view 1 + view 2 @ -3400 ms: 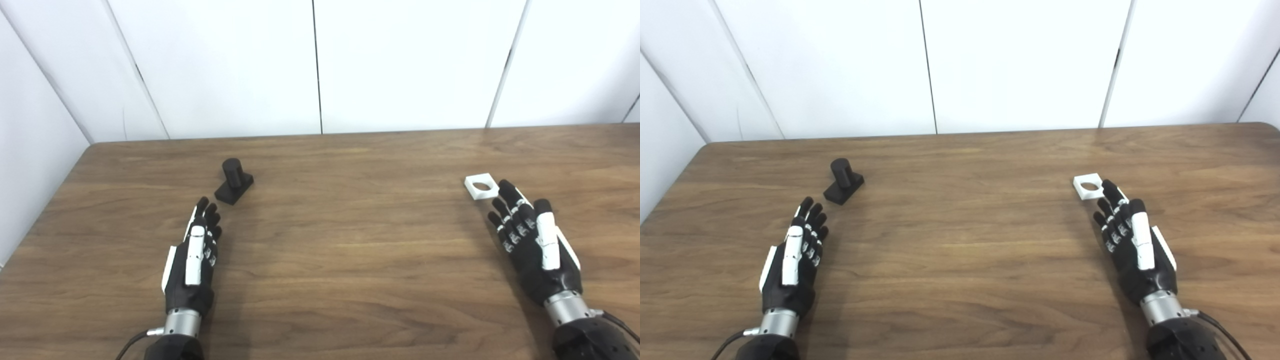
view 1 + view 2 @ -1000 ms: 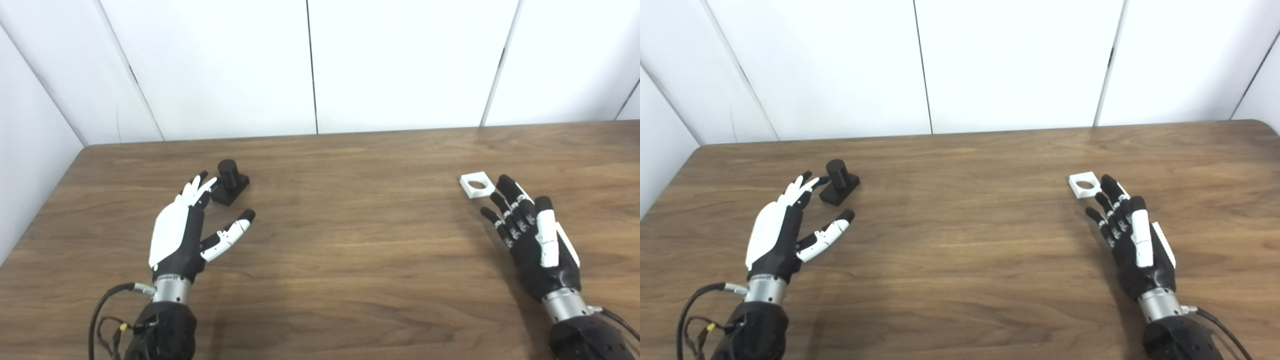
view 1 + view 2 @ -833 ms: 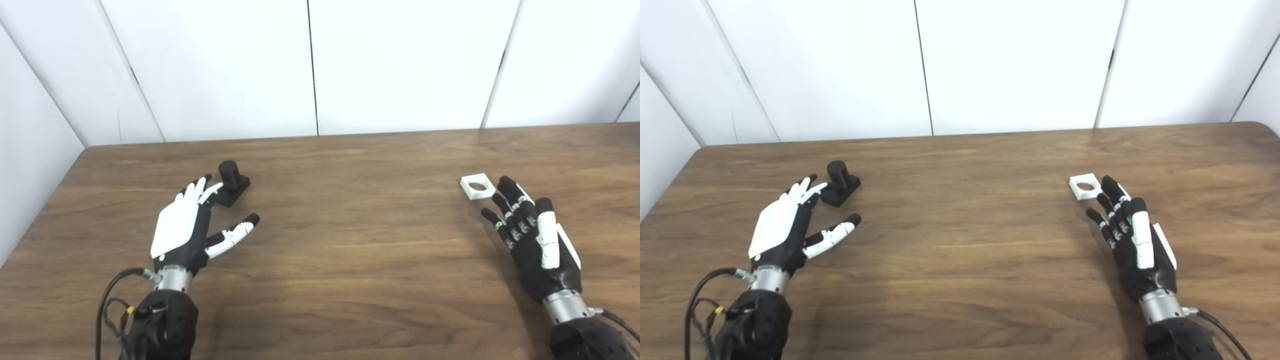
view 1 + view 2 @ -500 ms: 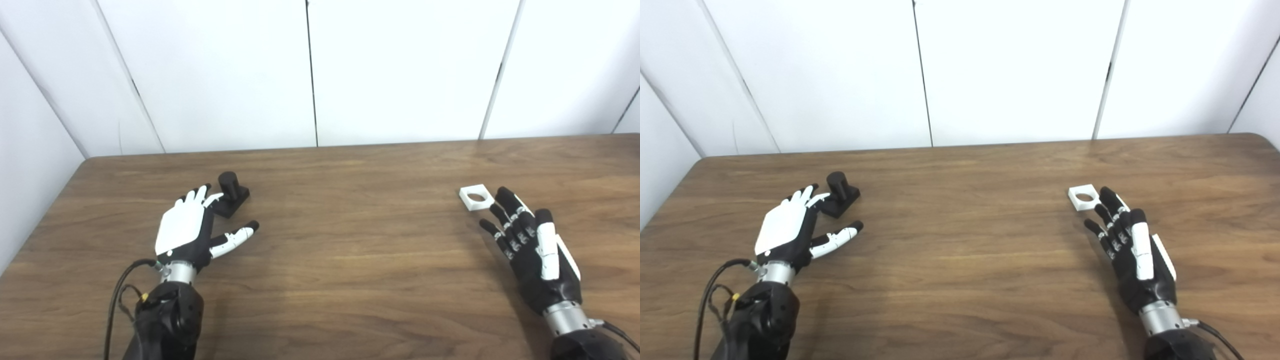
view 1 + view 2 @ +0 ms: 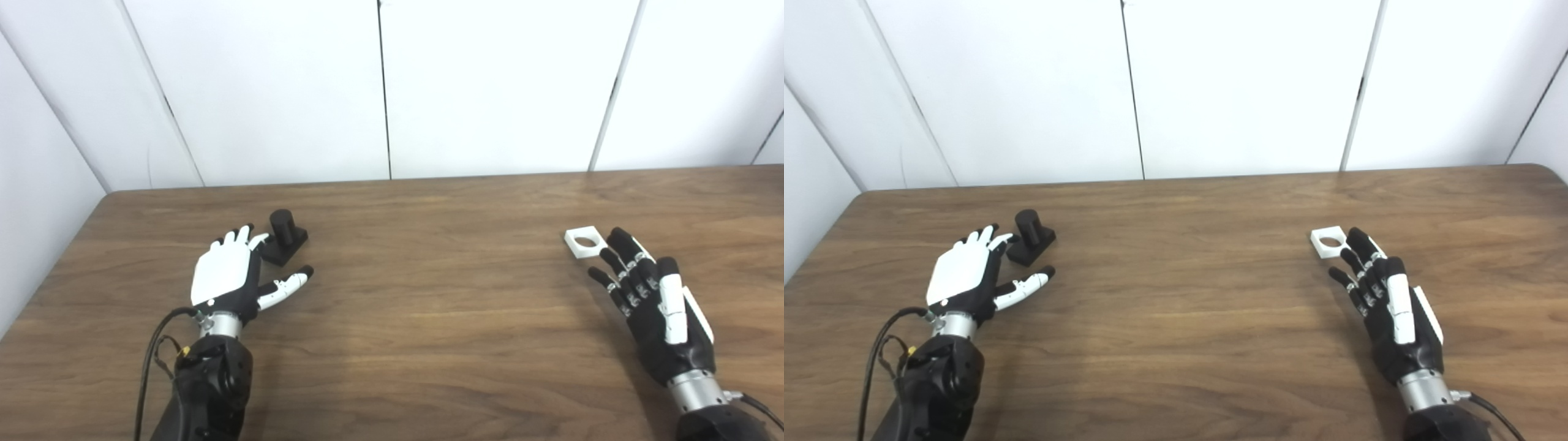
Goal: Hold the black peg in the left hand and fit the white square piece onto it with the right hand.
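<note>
The black peg (image 5: 283, 236), a short cylinder on an oblong base, stands on the wooden table (image 5: 429, 294) at the left. My left hand (image 5: 236, 275) is open beside it, back upward, its fingertips close to the base's near-left corner and the thumb spread out to the right. The white square piece (image 5: 585, 241) with a round hole lies flat on the right. My right hand (image 5: 652, 300) is open just in front and to the right of it, its longest finger reaching close to the piece's right edge. Neither hand holds anything.
White wall panels (image 5: 380, 86) rise behind the table's far edge. The table's left edge (image 5: 55, 269) runs well to the left of my left arm, which carries a loose black cable (image 5: 150, 349).
Since the earliest frames my left hand has rolled its back upward, spread its thumb and moved forward up to the peg's base. The right hand has hardly moved. The camera has tilted slightly.
</note>
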